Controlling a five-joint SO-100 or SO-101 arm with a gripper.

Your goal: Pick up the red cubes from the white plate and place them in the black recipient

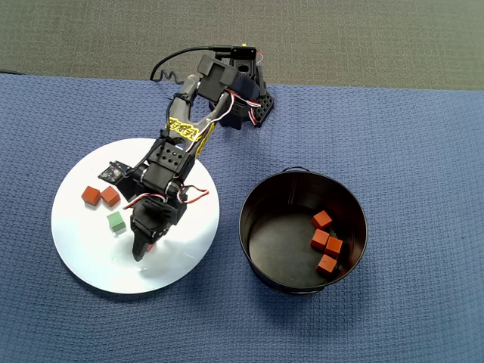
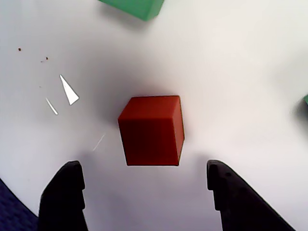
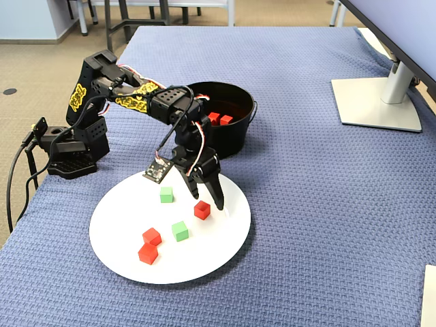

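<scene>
Gripper [image 2: 144, 199] hovering wide open, holding nothing, red cube [image 2: 151, 130] sitting centre frame between fingertips on white plate [image 2: 231, 57]; green cube [image 2: 137, 7] at top edge.

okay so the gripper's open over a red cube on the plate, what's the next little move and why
Probably lower straight down, then close. In the wrist view the gripper is open, its fingers short of the red cube and not touching it. The cube sits on the white plate, clear of the green cube.

Blue woven cloth [image 3: 327, 204] covers the table; beige carpet [image 3: 41, 61] beyond.
</scene>
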